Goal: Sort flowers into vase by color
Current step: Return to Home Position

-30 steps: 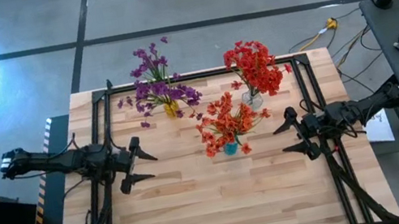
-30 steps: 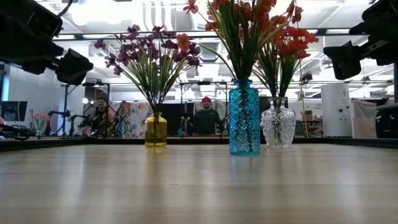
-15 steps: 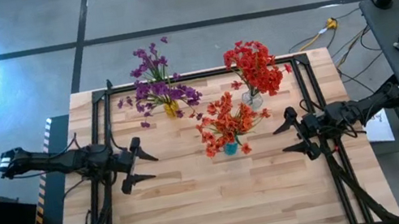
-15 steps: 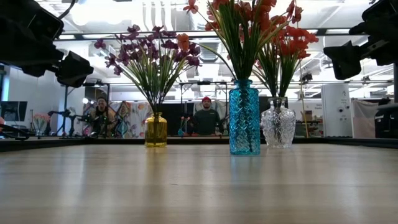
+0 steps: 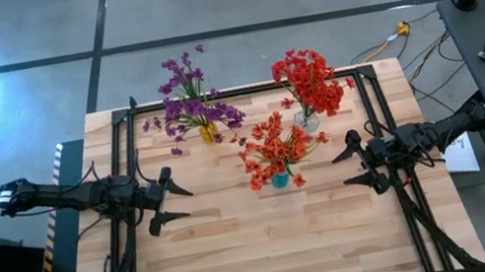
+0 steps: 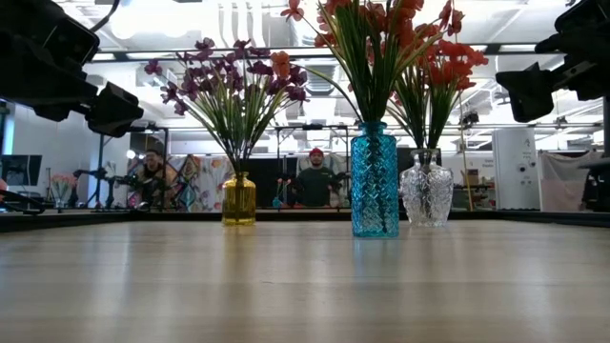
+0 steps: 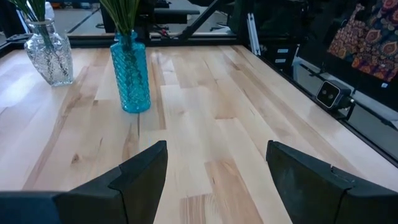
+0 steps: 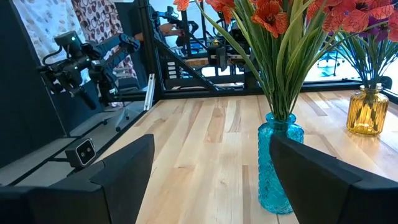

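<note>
Three vases stand upright on their bases in the table's far half. A yellow vase (image 5: pixel 209 134) holds purple flowers (image 5: pixel 192 105), with one red blossom (image 6: pixel 281 65) among them. A blue vase (image 5: pixel 279 180) holds red flowers (image 5: pixel 275 150). A clear glass vase (image 5: pixel 306 123) holds red flowers (image 5: pixel 311 79). My left gripper (image 5: pixel 165 198) hovers open at the table's left side, pointing toward the blue vase (image 7: pixel 130 74). My right gripper (image 5: pixel 356 164) hovers open at the right side, facing the blue vase (image 8: pixel 280 162). Nothing is between either pair of fingers.
Black frame rails (image 5: pixel 129 176) run along the table's left, right (image 5: pixel 383 111) and far sides, under both arms. A small camera (image 7: pixel 328 94) sits at the near edge. People (image 6: pixel 315 181) sit in the room beyond the table.
</note>
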Available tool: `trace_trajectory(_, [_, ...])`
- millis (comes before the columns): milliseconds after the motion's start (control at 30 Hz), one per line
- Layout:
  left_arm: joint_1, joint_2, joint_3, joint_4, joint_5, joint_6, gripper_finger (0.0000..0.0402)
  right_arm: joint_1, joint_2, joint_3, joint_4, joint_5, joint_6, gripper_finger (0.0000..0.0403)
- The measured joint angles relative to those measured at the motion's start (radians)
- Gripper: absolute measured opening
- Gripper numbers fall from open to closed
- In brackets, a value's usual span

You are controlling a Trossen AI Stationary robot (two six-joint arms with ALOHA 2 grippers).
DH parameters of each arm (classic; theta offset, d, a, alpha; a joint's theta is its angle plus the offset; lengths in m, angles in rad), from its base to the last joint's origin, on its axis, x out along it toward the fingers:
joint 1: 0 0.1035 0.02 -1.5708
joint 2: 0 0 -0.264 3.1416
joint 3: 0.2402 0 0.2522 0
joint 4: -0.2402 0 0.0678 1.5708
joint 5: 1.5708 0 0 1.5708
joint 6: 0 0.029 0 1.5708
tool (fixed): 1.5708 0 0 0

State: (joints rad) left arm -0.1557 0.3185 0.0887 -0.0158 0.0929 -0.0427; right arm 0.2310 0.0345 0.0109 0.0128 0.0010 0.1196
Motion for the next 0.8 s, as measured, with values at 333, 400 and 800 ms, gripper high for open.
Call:
trace_trajectory(333, [0.0, 0.012, 0.0, 0.0, 0.0, 0.0, 0.0262, 0.0, 0.0, 0.0, 0.0, 0.0, 0.0, 0.0318])
trace_trajectory(400, [0.0, 0.014, 0.0, 0.0, 0.0, 0.0, 0.0262, 0.0, 0.0, 0.0, 0.0, 0.0, 0.0, 0.0316])
trace_trajectory(800, [0.0, 0.017, 0.0, 0.0, 0.0, 0.0, 0.0262, 0.0, 0.0, 0.0, 0.0, 0.0, 0.0, 0.0308])
